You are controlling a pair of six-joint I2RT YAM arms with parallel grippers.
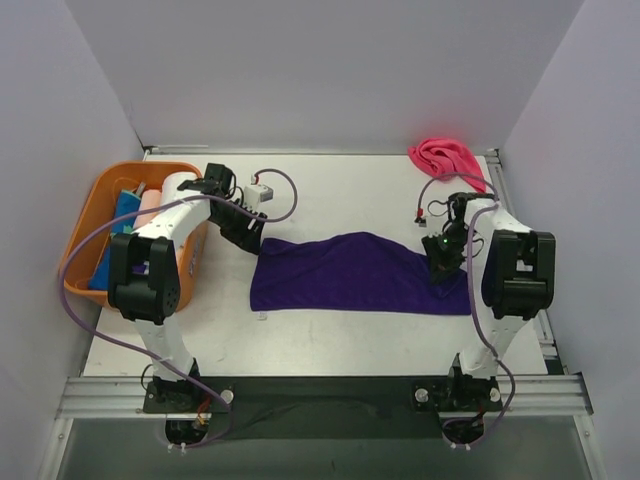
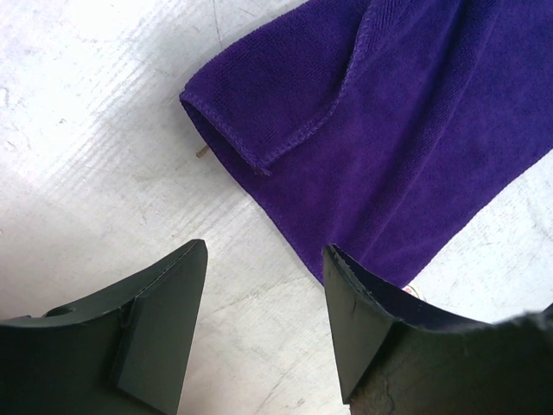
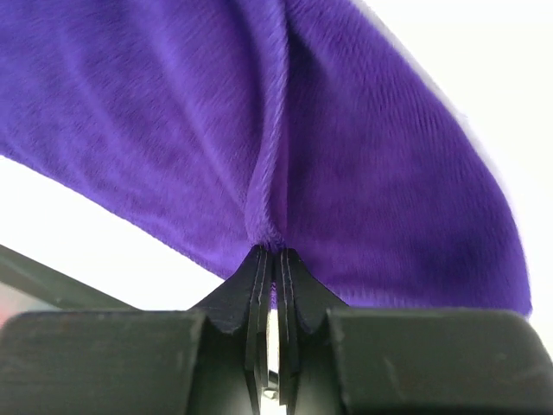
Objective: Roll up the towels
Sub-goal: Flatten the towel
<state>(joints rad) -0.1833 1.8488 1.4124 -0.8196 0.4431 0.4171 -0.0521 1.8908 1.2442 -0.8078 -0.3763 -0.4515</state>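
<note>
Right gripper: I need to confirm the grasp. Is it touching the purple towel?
Touching. The right wrist view shows the right gripper shut, its fingertips pinching a ridge of the purple towel.

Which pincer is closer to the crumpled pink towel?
Right. The right pincer, pinching the purple towel, sits in front of the pink towel; the left pincer is far across, near the orange basket.

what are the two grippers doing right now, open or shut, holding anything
Left gripper: open, holding nothing, just off the corner of the purple towel.
Right gripper: shut on a pinched fold of the purple towel.
</note>
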